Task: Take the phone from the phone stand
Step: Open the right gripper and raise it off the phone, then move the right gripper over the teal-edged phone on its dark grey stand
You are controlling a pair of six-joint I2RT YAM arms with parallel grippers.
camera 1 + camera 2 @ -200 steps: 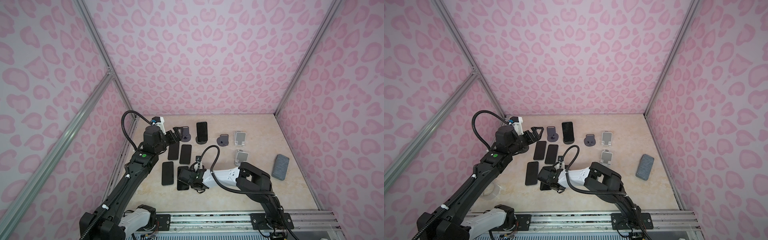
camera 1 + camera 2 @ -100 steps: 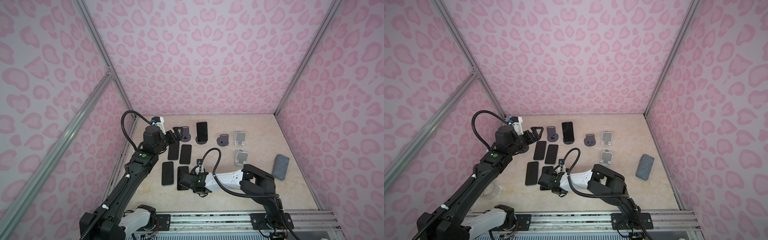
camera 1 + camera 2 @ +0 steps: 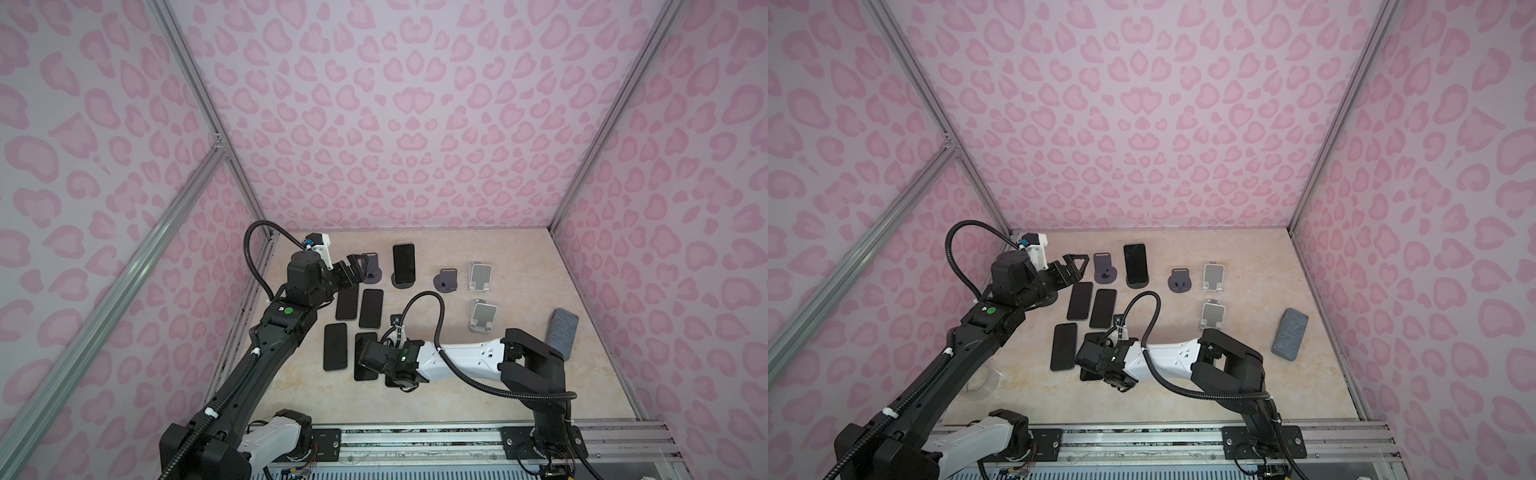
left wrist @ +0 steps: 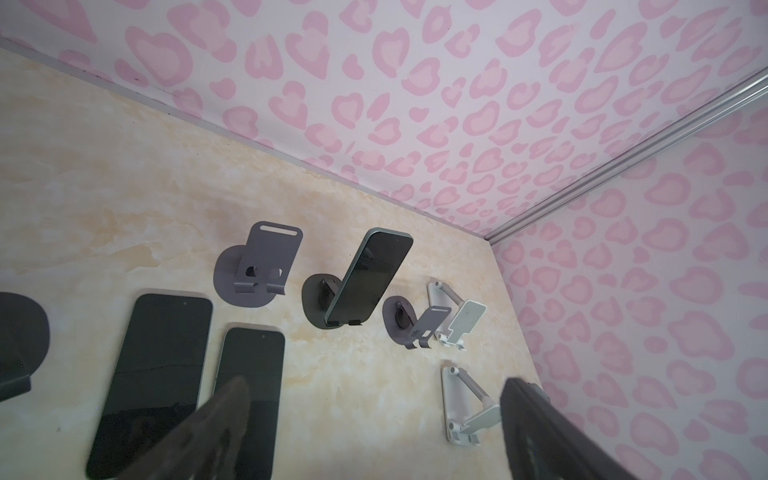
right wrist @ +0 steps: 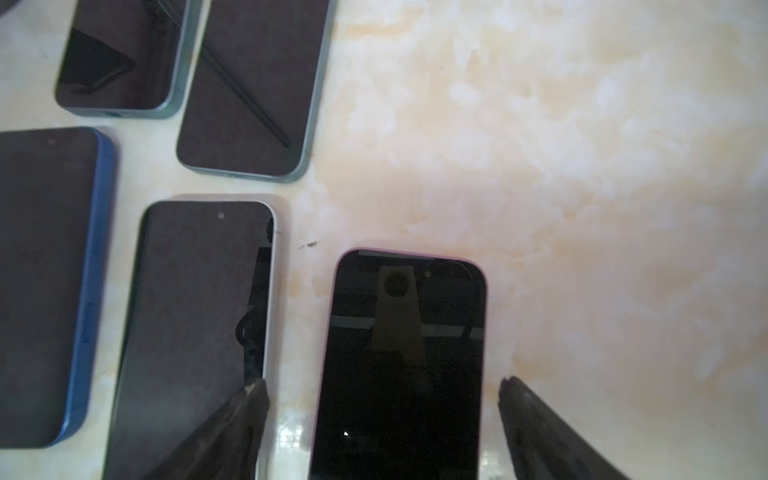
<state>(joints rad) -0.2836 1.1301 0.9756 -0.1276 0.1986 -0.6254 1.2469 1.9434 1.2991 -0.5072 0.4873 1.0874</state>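
A dark phone (image 3: 404, 262) (image 3: 1135, 262) (image 4: 370, 282) leans upright on a round dark phone stand (image 3: 403, 284) (image 4: 312, 300) near the back of the table. My left gripper (image 3: 356, 268) (image 3: 1073, 267) (image 4: 374, 388) hangs open and empty to the left of it, beside an empty grey stand (image 3: 371, 269). My right gripper (image 5: 380, 386) is open over the near middle of the table. A pink-edged phone (image 5: 403, 353) lies flat between its fingers, and neither finger touches it. In both top views the right wrist (image 3: 395, 361) covers that phone.
Several phones lie flat left of centre: two green-edged (image 3: 347, 301) (image 3: 370, 308), a blue one (image 3: 335, 347), a white-edged one (image 3: 365, 376). Empty stands: grey (image 3: 445, 279), white (image 3: 480, 274) (image 3: 482, 320). A grey fabric case (image 3: 563, 332) lies at the right wall.
The right gripper's jaws have spread apart and let go of the pink-edged phone, which now lies on the table. The right arm's elbow drew slightly right. The left arm has not moved.
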